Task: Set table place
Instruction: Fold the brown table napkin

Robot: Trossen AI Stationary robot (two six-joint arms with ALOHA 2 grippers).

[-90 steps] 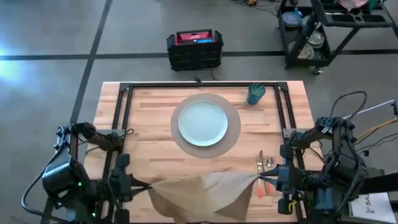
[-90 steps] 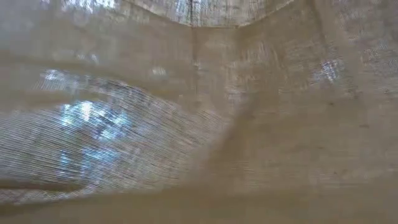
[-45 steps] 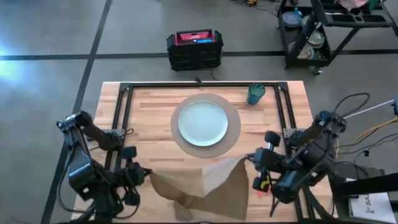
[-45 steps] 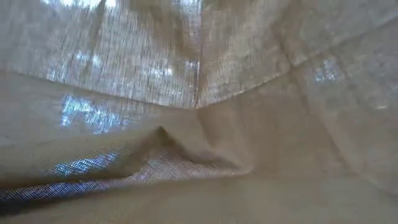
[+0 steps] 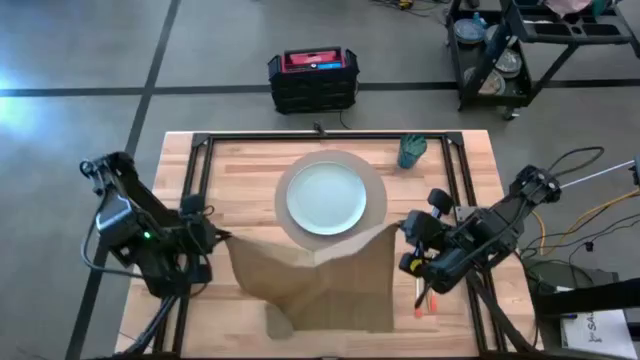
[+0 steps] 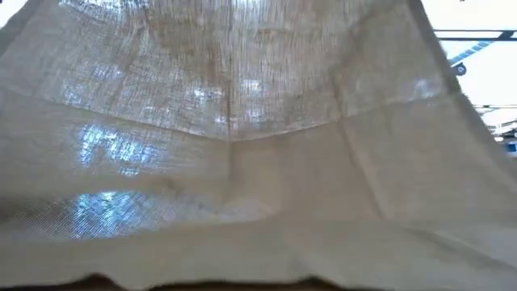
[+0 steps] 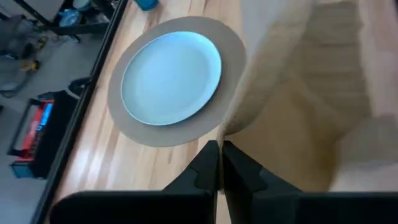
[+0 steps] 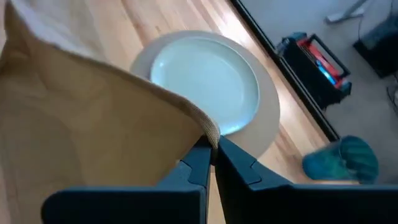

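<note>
Table (image 5: 250,165) of pale wood carries the round mat (image 5: 375,222) at its middle, with the plate (image 5: 326,197) centred on it. Napkin (image 5: 320,285), brown cloth, hangs stretched just in front of the plate between both grippers: left gripper (image 5: 217,237) clenched on its left corner, right gripper (image 5: 400,228) clenched on its right corner. Teal cup (image 5: 411,150) stands behind and right of the plate.
</note>
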